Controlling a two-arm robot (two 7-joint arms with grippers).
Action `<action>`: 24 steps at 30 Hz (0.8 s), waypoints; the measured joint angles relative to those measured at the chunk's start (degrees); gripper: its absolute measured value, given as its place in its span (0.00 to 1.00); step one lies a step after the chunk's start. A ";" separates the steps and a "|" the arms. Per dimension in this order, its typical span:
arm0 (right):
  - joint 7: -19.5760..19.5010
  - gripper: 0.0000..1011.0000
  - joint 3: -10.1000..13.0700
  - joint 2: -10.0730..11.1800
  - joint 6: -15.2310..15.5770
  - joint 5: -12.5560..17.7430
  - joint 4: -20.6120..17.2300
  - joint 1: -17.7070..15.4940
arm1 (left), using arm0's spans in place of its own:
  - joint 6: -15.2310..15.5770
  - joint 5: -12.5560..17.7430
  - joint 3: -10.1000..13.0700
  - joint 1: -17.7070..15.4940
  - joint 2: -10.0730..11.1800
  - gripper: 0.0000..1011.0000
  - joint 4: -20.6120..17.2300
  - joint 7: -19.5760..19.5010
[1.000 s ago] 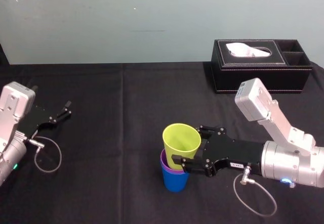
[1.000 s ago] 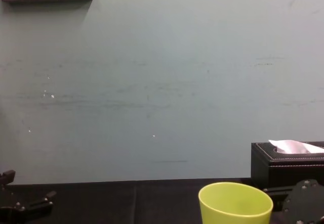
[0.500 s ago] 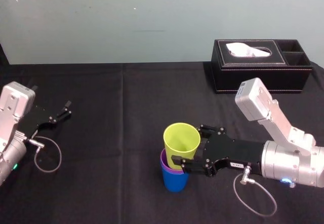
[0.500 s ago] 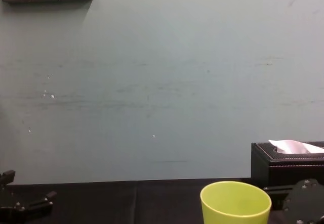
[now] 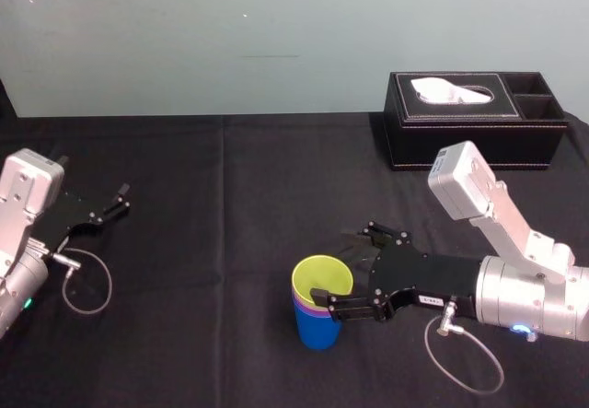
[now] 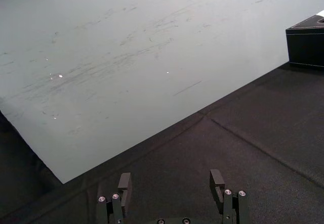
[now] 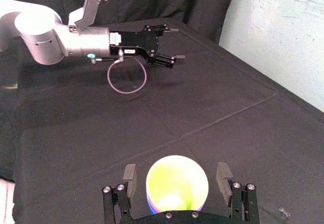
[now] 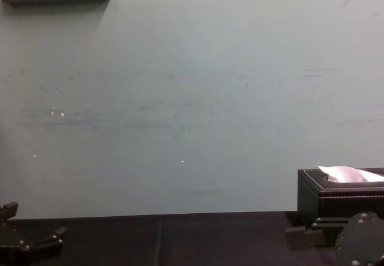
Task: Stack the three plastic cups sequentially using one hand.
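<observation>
Lime cup [image 5: 319,277] nested above blue cup [image 5: 317,330], inside open right claw [image 7: 176,169] (untouched), left claw [image 6: 170,176] open, parked

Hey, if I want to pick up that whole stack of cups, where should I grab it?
Grip the blue cup, the outermost, on its round wall below the nested rims, coming level from the robot's right, where the open right gripper sits. The stack stands upright; pinching only the yellow cup might pull it out.

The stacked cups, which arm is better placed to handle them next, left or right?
Right. The right gripper sits open on either side of the lime-yellow cup, which tops the stack. The left gripper is parked far off on the left.
</observation>
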 joint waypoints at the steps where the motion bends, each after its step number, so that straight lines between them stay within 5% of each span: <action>1: 0.00 0.99 0.00 0.00 0.00 0.01 0.00 0.00 | 0.00 0.00 0.00 0.00 0.00 1.00 0.00 0.00; 24: 0.00 0.99 0.00 0.00 0.00 0.03 0.00 0.00 | 0.00 0.00 0.00 0.00 0.00 1.00 0.00 0.00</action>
